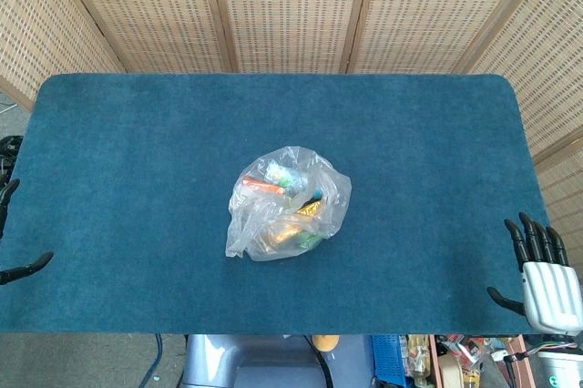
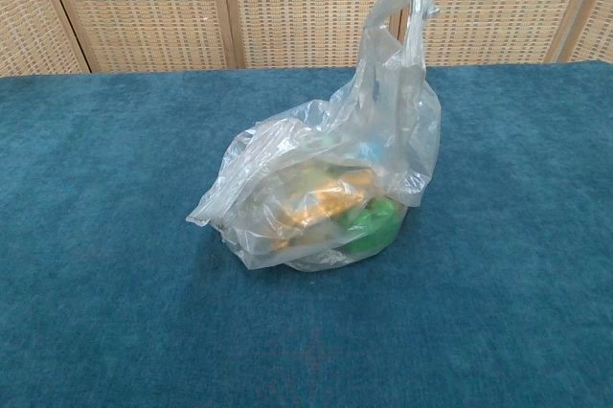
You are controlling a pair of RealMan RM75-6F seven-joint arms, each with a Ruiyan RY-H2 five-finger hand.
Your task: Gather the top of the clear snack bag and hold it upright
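Clear snack bag (image 2: 321, 192) slumps ungathered mid-table; right hand (image 1: 544, 270) empty, fingers spread at the edge; left hand (image 1: 13, 224) partly in view, open and empty.

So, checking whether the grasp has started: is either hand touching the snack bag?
No, the snack bag sits alone mid-table, with the left hand and right hand at the table's edges.

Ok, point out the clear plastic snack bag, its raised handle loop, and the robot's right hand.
clear plastic snack bag (image 1: 288, 215), head view, on the bag's crumpled middle.
raised handle loop (image 2: 402, 8), chest view, on the loop's upper film.
right hand (image 1: 545, 271), head view, on the hand's pale back.
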